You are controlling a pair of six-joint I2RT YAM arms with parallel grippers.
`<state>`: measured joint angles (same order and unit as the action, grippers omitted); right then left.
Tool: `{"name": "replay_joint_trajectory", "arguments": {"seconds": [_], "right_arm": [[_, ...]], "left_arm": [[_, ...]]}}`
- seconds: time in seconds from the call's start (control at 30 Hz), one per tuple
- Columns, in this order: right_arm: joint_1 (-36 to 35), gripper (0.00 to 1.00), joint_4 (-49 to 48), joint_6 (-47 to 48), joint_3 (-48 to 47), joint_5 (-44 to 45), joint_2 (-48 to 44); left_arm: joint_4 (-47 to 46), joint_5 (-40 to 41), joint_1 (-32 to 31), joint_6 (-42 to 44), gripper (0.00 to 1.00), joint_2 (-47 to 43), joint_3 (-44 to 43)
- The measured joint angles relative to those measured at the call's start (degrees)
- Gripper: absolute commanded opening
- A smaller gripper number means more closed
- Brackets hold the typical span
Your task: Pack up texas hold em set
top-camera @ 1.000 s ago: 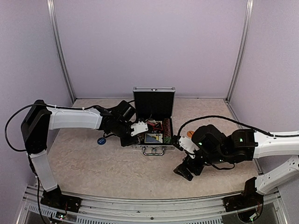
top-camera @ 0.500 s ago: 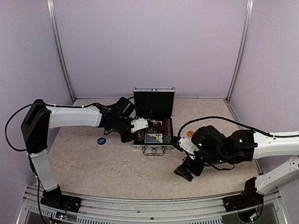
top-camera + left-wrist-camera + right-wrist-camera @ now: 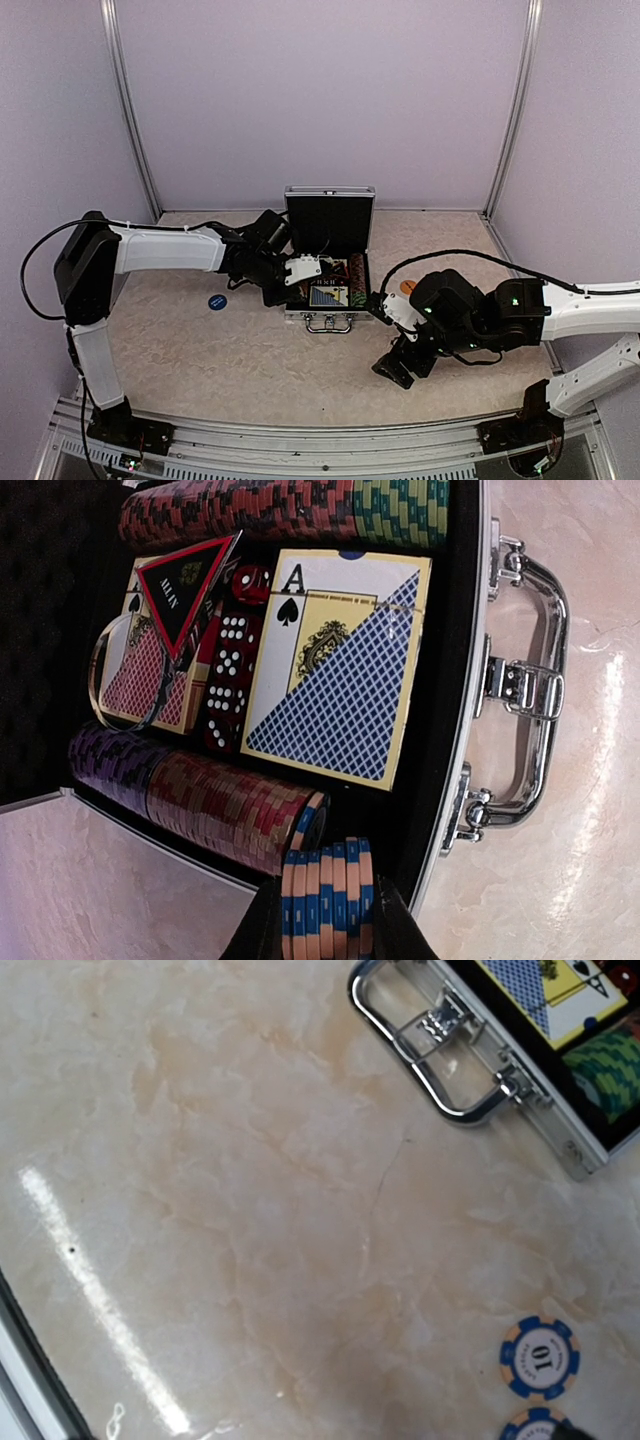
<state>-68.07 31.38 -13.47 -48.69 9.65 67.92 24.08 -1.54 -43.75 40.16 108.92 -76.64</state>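
Right pincer (image 3: 394,368) sits low over the counter (image 3: 230,360), nearest the arm bases and apart from the case. Its jaws don't show clearly in any view, so clenched or released: cannot tell. Right wrist view shows two loose blue-and-peach chips on bare counter: the chip marked 10 (image 3: 541,1358), and just below it a second chip (image 3: 530,1426) cut off by the frame edge. Blue disc (image 3: 217,301) lies alone on the counter, left of the case and apart from it. Silver case (image 3: 340,313) lies open mid-counter, handle (image 3: 528,690) on its near side, lid (image 3: 329,222) upright at the back. Left pincer (image 3: 330,925) is clenched on a short chip stack (image 3: 330,880), blue-and-peach striped, held edge-on at the case's left edge, just beside the end of the left chip row (image 3: 220,800) in the black lining. Inside: blue-backed deck (image 3: 335,670) and red-backed deck (image 3: 135,685), red dice (image 3: 228,675) in a line between them, black-and-red triangle marker (image 3: 180,585) lying across the red-backed deck, right chip row (image 3: 280,510) along the opposite side.
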Motion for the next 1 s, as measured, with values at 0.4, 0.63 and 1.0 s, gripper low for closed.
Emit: {"name": "replay_joint_trajectory", "arguments": {"seconds": [0.4,0.63,1.0], "right_arm": [[0.0,1.0,-0.02,-0.02,0.02,0.0,0.0],[0.0,1.0,-0.02,-0.02,0.02,0.0,0.0],[0.0,1.0,-0.02,0.02,0.02,0.0,0.0]], "left_arm": [[0.2,-0.52,-0.31,0.0,0.0,1.77,-0.92],[0.83,1.03,-0.72,0.0,0.18,3.1,-1.64],[0.09,5.4,-1.09,-0.17,0.46,3.28,-1.79]]}}
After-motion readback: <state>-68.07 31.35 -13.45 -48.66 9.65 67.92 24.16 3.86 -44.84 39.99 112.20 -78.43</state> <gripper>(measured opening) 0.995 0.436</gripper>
